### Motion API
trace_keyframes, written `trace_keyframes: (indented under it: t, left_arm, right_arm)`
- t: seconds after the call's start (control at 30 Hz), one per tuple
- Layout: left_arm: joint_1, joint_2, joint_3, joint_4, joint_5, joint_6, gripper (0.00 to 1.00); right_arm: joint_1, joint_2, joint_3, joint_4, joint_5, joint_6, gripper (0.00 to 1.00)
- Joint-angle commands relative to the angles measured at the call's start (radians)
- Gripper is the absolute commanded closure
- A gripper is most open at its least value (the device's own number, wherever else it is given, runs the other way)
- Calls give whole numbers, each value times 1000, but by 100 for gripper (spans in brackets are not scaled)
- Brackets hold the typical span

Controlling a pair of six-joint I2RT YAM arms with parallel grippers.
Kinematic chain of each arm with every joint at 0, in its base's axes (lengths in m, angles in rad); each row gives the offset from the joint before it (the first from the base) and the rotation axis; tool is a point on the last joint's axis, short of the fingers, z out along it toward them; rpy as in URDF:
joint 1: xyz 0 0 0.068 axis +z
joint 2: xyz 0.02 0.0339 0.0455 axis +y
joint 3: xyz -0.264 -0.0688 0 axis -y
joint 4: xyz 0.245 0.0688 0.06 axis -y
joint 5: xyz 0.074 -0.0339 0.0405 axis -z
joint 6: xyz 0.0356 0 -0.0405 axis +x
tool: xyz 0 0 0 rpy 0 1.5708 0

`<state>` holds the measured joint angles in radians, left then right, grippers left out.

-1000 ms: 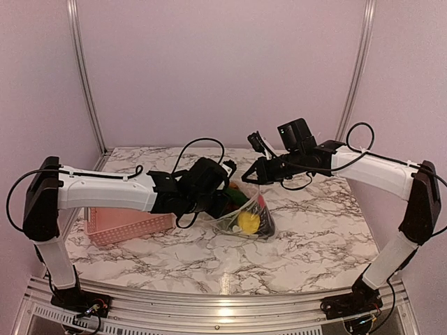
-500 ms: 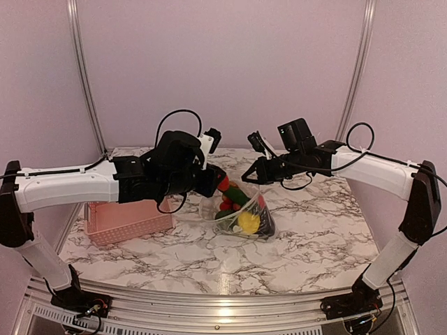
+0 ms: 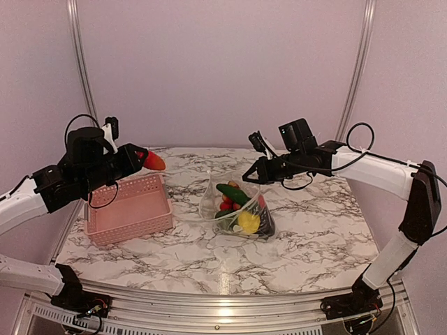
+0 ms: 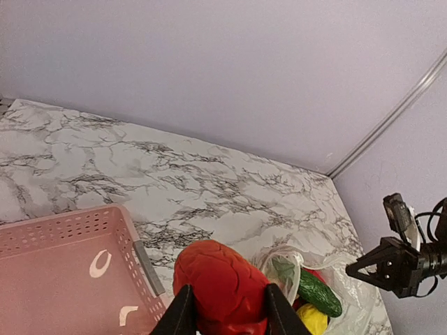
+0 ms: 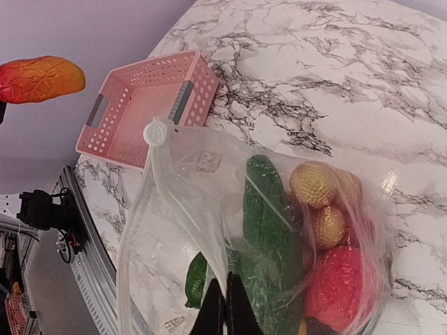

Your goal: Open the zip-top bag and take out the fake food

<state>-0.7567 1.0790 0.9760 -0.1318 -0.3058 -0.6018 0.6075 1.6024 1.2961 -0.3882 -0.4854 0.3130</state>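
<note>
The transparent zip-top bag [image 3: 237,206] stands open on the marble table, with green, yellow and red toy food [image 3: 241,209] inside; it also shows in the right wrist view [image 5: 209,230] and the left wrist view [image 4: 328,279]. My right gripper [image 3: 249,176] [image 5: 225,307] is shut on the bag's upper edge and holds it up. My left gripper [image 3: 143,159] [image 4: 223,314] is shut on an orange-red toy fruit [image 3: 154,161] [image 4: 220,283] and holds it in the air above the far right corner of the pink basket [image 3: 129,209].
The pink perforated basket [image 4: 63,272] [image 5: 140,105] lies at the table's left, left of the bag. A metal rail [image 3: 209,307] runs along the near edge. Walls close the back and sides.
My left gripper has drawn out of the bag with the orange-red fruit and swung left and up to over the basket. The right gripper has held still.
</note>
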Motion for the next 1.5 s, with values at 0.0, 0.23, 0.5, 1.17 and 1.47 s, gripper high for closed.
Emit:
trace_keyframes:
  t: [0.0,0.23,0.5,1.17,1.47]
  left_arm:
    - [157,-110,-133,-105,-9,-183,99]
    - [358,-127,-258,-91,147,-262,100]
    - [431,27,-342,114,250,-324,98]
    - [467,296,-160,151,286,-212,34]
    - [316,152,-107,138,340,-186,26]
  right_arm:
    - [-7,6,6,21,-8,-13,100]
    - [-10,26,28,7,-15,-34,100]
    - [-11,39,60,-24,-14,-49,100]
    - [-11,47,69,-27,-37,-36,100]
    - [-11,52,65,-15,-64,-37,100]
